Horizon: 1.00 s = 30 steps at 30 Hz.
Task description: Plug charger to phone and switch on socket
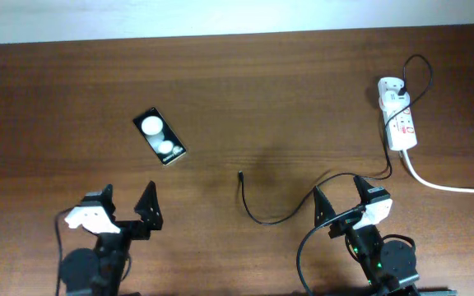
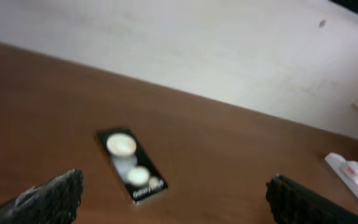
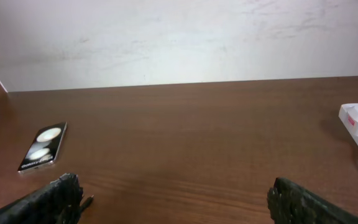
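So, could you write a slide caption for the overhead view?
Left hand and right hand open; phone, charger tip and socket lie apart on the table.

We see the black phone (image 1: 160,137) lying flat and diagonal on the counter (image 1: 286,90), its white patches facing up. The charger (image 1: 241,179) has its plug tip loose mid-counter, and its thin cable snakes right to the white socket (image 1: 400,123).

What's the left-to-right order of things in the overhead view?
left gripper → phone → charger plug tip → right gripper → socket
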Available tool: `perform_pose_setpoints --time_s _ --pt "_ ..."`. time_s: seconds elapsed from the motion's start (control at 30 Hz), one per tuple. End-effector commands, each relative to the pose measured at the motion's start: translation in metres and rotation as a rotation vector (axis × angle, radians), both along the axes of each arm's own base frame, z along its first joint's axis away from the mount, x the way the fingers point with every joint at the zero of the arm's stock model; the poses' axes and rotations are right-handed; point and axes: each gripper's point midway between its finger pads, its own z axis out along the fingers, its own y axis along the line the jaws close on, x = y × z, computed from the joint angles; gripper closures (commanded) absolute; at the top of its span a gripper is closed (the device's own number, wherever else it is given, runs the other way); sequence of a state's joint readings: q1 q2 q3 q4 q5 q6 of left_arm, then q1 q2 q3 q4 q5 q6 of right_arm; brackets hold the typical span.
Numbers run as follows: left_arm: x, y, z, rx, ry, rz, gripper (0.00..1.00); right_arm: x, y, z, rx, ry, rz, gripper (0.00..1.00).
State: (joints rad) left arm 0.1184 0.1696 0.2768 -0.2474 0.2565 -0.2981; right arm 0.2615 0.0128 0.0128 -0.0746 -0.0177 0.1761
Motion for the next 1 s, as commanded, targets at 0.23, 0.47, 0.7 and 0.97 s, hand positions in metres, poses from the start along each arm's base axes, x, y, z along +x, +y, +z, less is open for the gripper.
perform_pose_setpoints --time_s 0.23,0.47,0.7,0.97 --pt "0.067 -0.015 0.048 0.23 0.336 0.03 0.01 0.0 0.0 -0.002 -0.011 -0.002 0.002 0.01" --pt "0.094 -0.07 -0.018 0.422 0.525 -0.046 0.01 0.0 0.0 -0.002 -0.011 -0.002 0.002 0.01" --pt "0.097 -0.076 -0.027 0.407 0.547 -0.066 0.01 0.0 0.0 -0.002 -0.011 -0.002 0.002 0.01" --pt "0.142 -0.045 -0.034 0.192 0.867 0.222 0.01 0.0 0.0 -0.002 -0.011 -0.002 0.002 0.01"
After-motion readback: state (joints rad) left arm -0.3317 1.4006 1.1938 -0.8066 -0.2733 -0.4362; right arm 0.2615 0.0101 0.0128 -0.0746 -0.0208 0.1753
